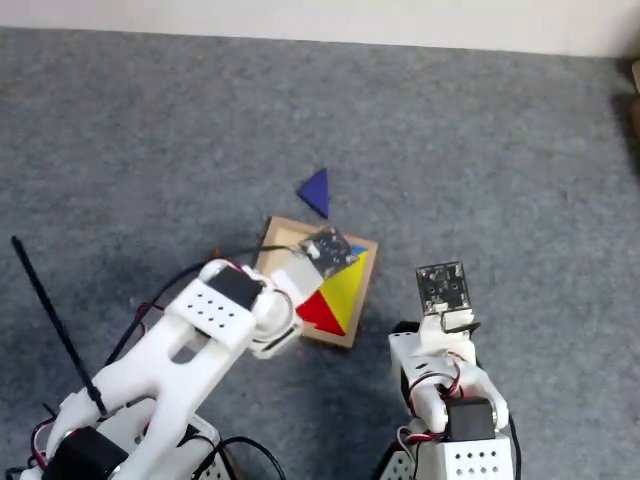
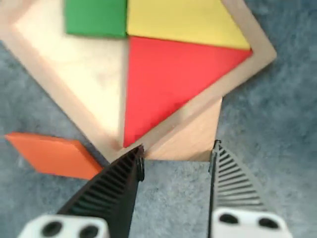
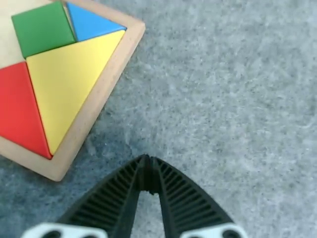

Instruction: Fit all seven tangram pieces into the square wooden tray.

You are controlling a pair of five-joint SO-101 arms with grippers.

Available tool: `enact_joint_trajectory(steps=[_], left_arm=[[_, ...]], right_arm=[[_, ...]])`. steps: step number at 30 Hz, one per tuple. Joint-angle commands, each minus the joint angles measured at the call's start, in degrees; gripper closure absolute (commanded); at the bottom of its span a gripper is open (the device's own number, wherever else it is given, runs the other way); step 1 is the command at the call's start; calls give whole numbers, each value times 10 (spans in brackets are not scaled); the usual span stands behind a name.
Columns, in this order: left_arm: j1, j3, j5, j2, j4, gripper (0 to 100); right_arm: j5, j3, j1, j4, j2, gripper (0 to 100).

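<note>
Wood-coloured piece (image 2: 194,130) has 1 corner between the open left end effector (image 2: 178,148) tips; right end effector (image 3: 148,172) closed, empty.

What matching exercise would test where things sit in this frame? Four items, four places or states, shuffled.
1 red triangle
2 orange piece
3 dark blue triangle
4 right gripper

A shut, over bare carpet
B in the tray, against the yellow triangle
C on the carpet, on the tray's far side from the arms
D on the carpet beside the tray, near the left gripper

Pairs: 1-B, 2-D, 3-C, 4-A
</note>
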Motion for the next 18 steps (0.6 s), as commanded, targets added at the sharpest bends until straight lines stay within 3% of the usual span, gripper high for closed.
enact_joint_trajectory(steps=[1,10,18], left_arm=[[7,-66,66,-2,23,829],[6,-80,241,2,-2,829],[-53,-56,322,2,-62,828]], right_arm=[[-3,59,7,3,-1,994],[-3,59,7,3,-1,994],[-3,59,7,3,-1,994]])
